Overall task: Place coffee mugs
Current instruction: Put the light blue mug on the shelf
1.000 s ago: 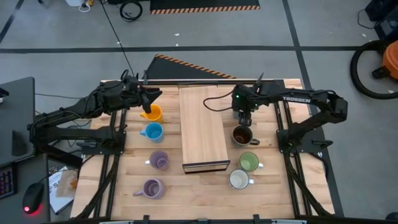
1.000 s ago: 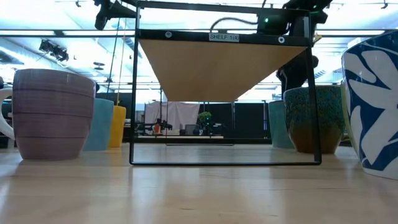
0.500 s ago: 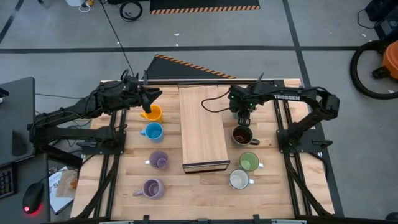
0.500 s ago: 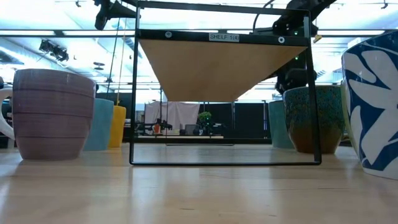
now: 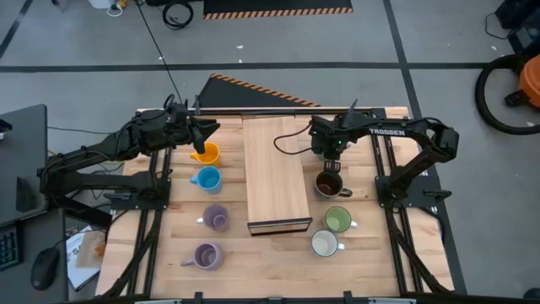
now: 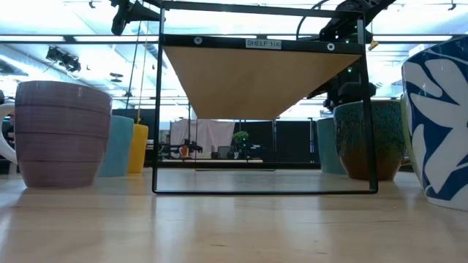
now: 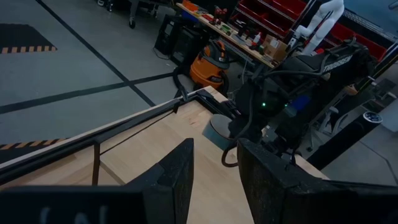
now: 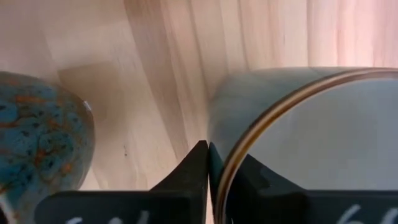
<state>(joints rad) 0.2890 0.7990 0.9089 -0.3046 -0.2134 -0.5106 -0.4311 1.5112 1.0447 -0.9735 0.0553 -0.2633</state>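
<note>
Glazed round mug (image 8: 298,137) (gold-rimmed) at right pincer (image 8: 208,163)

Lighting is bright and even overhead; shadows are soft. In the low view, ceiling strip lights (image 6: 66,44) glare at 10 o'clock; near mugs are fairly sharp.

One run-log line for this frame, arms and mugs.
right end effector: shut on pale mug rim, beside dark brown mug | left end effector: open, empty, near orange mug
</note>
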